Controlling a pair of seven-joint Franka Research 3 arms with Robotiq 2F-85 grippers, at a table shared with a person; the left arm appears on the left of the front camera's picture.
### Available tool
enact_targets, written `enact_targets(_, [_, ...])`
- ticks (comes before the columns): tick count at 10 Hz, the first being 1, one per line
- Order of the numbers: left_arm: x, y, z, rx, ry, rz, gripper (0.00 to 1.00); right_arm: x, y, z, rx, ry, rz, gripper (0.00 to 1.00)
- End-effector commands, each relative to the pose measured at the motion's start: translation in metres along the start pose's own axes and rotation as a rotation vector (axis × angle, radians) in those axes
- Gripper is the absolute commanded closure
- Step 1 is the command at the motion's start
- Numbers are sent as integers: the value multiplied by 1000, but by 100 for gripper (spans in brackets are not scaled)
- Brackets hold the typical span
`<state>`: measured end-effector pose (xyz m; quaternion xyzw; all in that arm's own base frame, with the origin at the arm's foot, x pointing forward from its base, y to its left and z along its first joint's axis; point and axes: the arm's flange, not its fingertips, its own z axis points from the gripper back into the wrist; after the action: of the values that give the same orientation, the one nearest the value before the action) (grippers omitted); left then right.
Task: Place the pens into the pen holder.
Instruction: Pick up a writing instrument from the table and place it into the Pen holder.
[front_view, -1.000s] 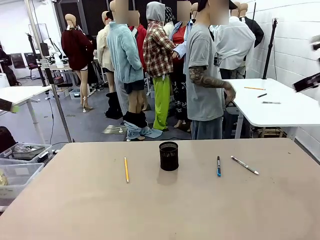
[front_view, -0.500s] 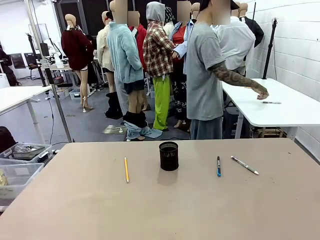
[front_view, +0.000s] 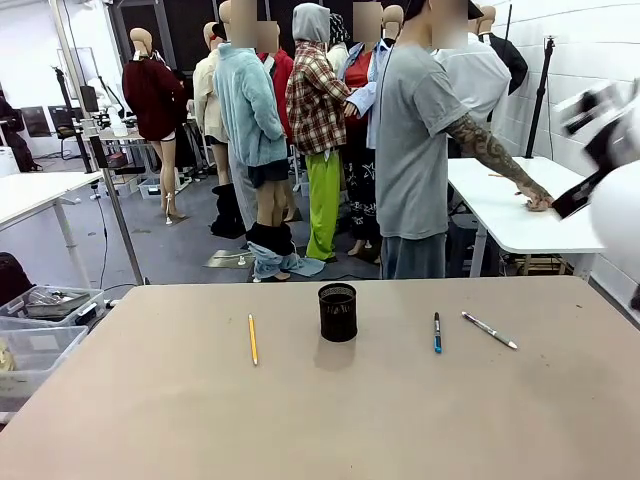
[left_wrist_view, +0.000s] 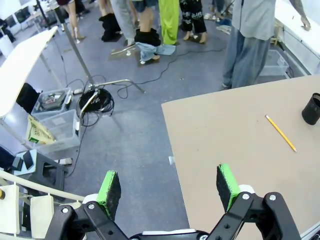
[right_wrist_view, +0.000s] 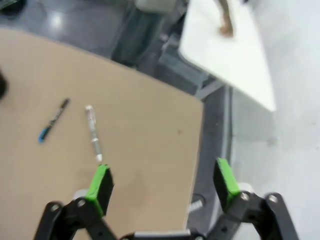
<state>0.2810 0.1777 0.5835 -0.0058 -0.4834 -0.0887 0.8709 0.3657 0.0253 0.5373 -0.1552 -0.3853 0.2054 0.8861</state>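
Observation:
On the tan table (front_view: 150, 420) stands the black mesh pen holder (front_view: 338, 312). Left of it lies a yellow pencil (front_view: 252, 338). To its right are a blue-and-black pen (front_view: 437, 331) and a silver-white pen (front_view: 489, 330). My left gripper (left_wrist_view: 168, 185) is open and empty, high over the floor beside the table's left edge, with the pencil (left_wrist_view: 281, 133) and holder (left_wrist_view: 312, 108) far off. The right gripper (right_wrist_view: 162, 180), also open and empty, hovers above the table's right end, a little short of the silver-white pen (right_wrist_view: 93, 133) and blue pen (right_wrist_view: 53, 120). A blurred stretch of my right arm (front_view: 618, 205) shows in the front view.
A person (front_view: 415, 150) stands beyond the far edge, turned away, with a hand (front_view: 541, 198) on a white side table (front_view: 500, 215). Plastic bins (front_view: 40, 330) sit on the floor at the left. A stand with coiled cable (left_wrist_view: 95, 100) is on the floor there too.
My right arm has swung into the front view's right edge. The person's hand has reached farther along the white side table. The pens and holder have not moved.

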Motion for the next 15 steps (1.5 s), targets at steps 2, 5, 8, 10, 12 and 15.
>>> enact_targets(2, [2,0,-1,16,-5,17,0,-26,41,-72,103,109,133,0])
enact_targets(5, [2,0,-1,16,-5,17,0,-16,57,-135,220,182,164,0])
enact_targets(8, [2,0,-1,16,-5,17,0,-28,57,-104,158,189,136,0])
enact_targets(10, [2,0,-1,16,-5,17,0,-28,70,-122,218,156,170,0])
enact_targets(12, [2,0,-1,16,-5,17,0,-8,65,-150,281,198,222,0])
enact_targets(15, [2,0,-1,16,-5,17,0,19,65,-197,371,270,295,0])
